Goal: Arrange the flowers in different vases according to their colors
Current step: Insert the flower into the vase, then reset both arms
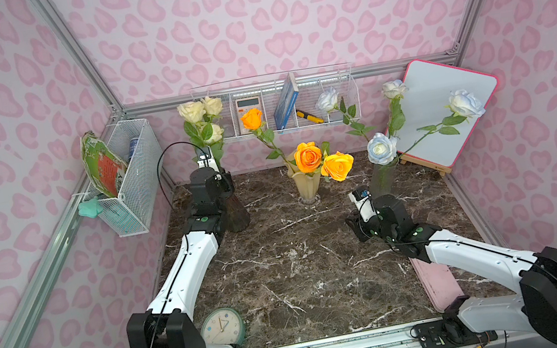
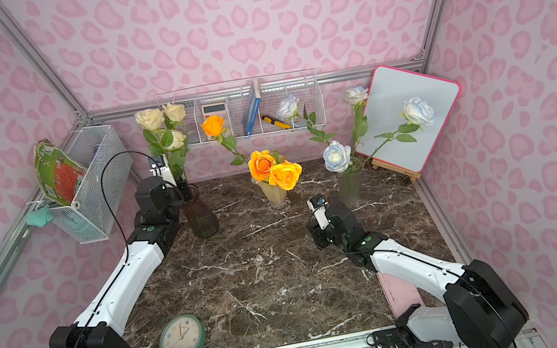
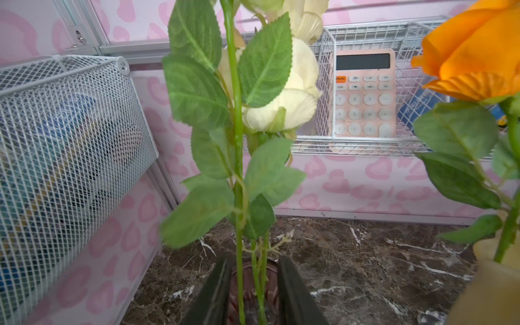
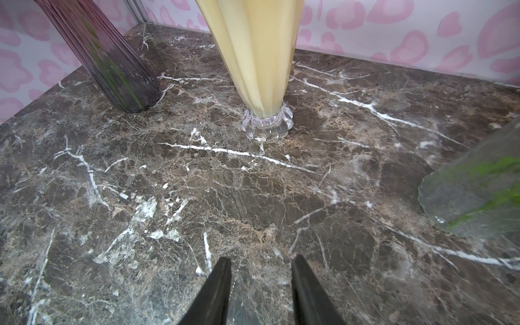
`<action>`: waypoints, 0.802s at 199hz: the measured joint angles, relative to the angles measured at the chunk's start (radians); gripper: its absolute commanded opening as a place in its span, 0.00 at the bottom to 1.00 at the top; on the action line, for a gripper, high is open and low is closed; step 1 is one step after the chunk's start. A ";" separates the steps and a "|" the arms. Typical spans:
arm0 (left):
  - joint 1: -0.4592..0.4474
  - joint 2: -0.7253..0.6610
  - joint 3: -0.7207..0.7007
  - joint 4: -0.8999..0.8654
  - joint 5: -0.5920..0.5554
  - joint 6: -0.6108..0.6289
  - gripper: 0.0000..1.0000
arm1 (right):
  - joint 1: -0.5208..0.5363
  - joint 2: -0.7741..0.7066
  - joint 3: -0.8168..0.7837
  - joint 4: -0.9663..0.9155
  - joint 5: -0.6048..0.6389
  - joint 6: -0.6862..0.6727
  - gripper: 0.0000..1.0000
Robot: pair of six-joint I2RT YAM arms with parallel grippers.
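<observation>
Round clock [image 1: 222,326], veined marble table [image 1: 303,256], ribbed vase [image 2: 201,215].

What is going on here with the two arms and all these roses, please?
The robot is sorting roses by color. The cream roses stand in the dark purple vase, the orange roses in the pale yellow vase, and the blue-tinged white roses in the clear vase. The left pincer sits open at the purple vase's mouth with cream stems between its jaws. The right pincer hangs open and empty over the marble tabletop.
</observation>
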State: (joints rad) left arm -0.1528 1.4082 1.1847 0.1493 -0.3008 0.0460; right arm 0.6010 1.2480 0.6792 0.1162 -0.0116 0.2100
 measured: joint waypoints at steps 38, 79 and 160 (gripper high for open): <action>-0.029 -0.094 -0.011 -0.064 0.003 -0.046 0.59 | 0.000 -0.056 -0.006 -0.007 -0.002 0.009 0.51; -0.091 -0.289 -0.094 -0.180 0.036 -0.124 0.99 | -0.008 -0.169 -0.051 -0.004 0.035 0.022 0.64; -0.169 -0.660 -0.322 -0.507 -0.066 -0.288 0.99 | -0.064 -0.270 -0.083 -0.033 0.200 -0.002 0.99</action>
State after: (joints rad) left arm -0.3214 0.7479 0.8631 -0.3573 -0.3672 -0.2417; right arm 0.5369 0.9783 0.5961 0.0834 0.1879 0.2081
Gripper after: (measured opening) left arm 0.994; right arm 0.992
